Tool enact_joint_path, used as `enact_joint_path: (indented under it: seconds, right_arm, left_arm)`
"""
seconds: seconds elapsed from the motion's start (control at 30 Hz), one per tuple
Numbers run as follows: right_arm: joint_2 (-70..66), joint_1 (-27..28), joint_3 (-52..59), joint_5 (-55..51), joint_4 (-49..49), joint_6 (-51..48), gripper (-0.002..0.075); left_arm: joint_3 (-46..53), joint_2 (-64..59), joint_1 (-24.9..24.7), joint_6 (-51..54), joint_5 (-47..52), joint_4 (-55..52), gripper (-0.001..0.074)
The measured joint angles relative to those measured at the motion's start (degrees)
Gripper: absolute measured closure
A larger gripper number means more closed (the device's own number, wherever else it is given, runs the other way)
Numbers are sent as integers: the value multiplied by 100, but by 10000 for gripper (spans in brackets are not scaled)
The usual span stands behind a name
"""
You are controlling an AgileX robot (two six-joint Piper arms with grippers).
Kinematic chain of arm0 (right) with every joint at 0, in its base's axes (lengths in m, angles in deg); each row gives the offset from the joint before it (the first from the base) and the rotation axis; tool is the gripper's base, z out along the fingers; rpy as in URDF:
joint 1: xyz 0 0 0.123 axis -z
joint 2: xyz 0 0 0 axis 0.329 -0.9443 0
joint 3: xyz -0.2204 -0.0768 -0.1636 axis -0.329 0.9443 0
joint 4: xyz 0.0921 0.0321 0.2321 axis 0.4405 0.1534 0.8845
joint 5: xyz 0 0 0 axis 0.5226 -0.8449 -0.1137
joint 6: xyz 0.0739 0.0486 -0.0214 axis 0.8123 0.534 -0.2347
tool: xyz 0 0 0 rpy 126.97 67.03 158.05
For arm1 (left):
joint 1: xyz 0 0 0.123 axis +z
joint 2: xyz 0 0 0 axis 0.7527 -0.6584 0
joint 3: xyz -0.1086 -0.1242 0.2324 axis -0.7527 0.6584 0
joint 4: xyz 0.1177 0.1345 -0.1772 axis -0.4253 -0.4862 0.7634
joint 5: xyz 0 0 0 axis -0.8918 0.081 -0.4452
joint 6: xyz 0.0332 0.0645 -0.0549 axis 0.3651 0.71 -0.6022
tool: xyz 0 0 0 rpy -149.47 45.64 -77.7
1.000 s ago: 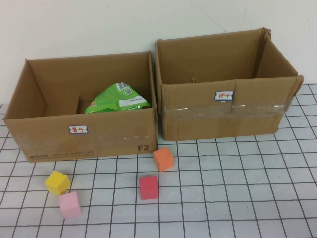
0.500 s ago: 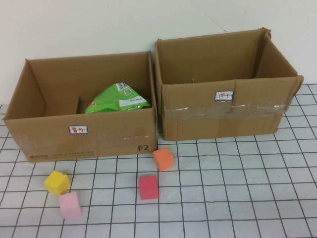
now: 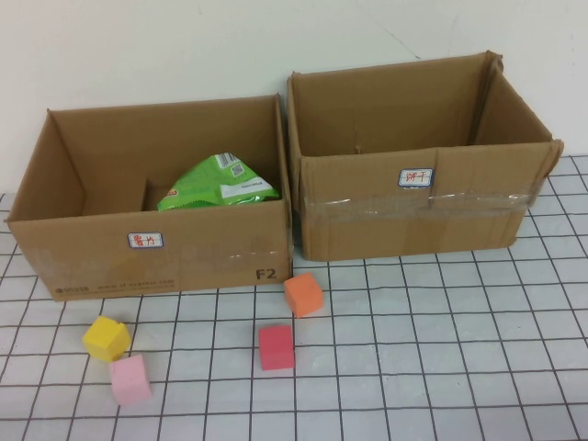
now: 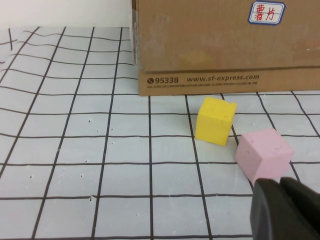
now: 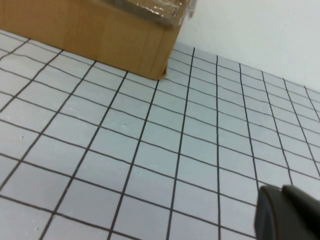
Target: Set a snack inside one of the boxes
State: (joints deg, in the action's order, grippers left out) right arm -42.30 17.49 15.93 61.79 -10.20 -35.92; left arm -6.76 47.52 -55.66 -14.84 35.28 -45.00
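A green snack bag (image 3: 217,183) lies inside the left cardboard box (image 3: 152,253). The right cardboard box (image 3: 418,216) stands beside it with nothing showing inside. Neither arm shows in the high view. My left gripper (image 4: 282,207) is shut and empty, low over the table just short of the pink cube (image 4: 262,154), with the left box's front wall (image 4: 215,50) beyond. My right gripper (image 5: 285,212) is shut and empty over bare gridded table, with a corner of the right box (image 5: 105,30) ahead.
Foam cubes lie on the gridded table in front of the boxes: yellow (image 3: 107,338), pink (image 3: 130,379), red (image 3: 276,347) and orange (image 3: 303,294). The yellow cube (image 4: 215,120) also shows in the left wrist view. A white wall stands behind the boxes.
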Motion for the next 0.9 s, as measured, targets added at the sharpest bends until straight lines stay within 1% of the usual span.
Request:
enact_joint_path:
  seconds: [0.17,0.37,0.9]
  right_arm:
    - [0,13,0,-69,129,0,725]
    - [0,17,0,-512,259,0,725]
    - [0,17,-10,-565,293,126,725]
  left_arm:
    - [0,0,0,0,10,0,736]
    - [0,0,0,0,10,0,736]
    - [0,0,0,0,13,0,736]
